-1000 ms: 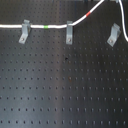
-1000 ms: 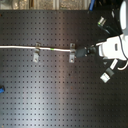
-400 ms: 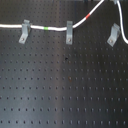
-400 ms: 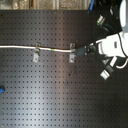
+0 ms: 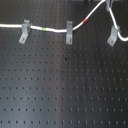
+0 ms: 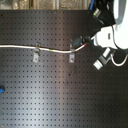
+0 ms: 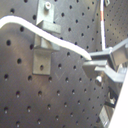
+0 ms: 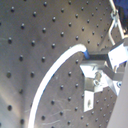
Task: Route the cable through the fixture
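The white cable (image 5: 10, 26) runs from the first exterior view's left through two grey clips (image 5: 24, 32) (image 5: 69, 33). Its green band (image 5: 46, 30) lies between them and its red band (image 5: 86, 21) lies past the second. It rises to the top right, then drops to a third clip (image 5: 114, 35). In the second exterior view my gripper (image 6: 81, 41) is above and to the right of the second clip (image 6: 72, 55). In the first wrist view the gripper (image 7: 96, 64) is shut on the cable (image 7: 60, 42), which curves over bare board. The second wrist view shows the cable (image 8: 52, 75) curving into the fingers (image 8: 100, 60).
The board is a black perforated plate (image 5: 60, 90). The white arm body and a black camera (image 6: 100, 62) hang over the second exterior view's right side. A small blue object (image 6: 1, 90) sits at the second exterior view's left edge.
The cable's right part has moved to the third clip. The gripper keeps its hold on the cable near the third clip, and the cable sags a little lower between the first two clips.
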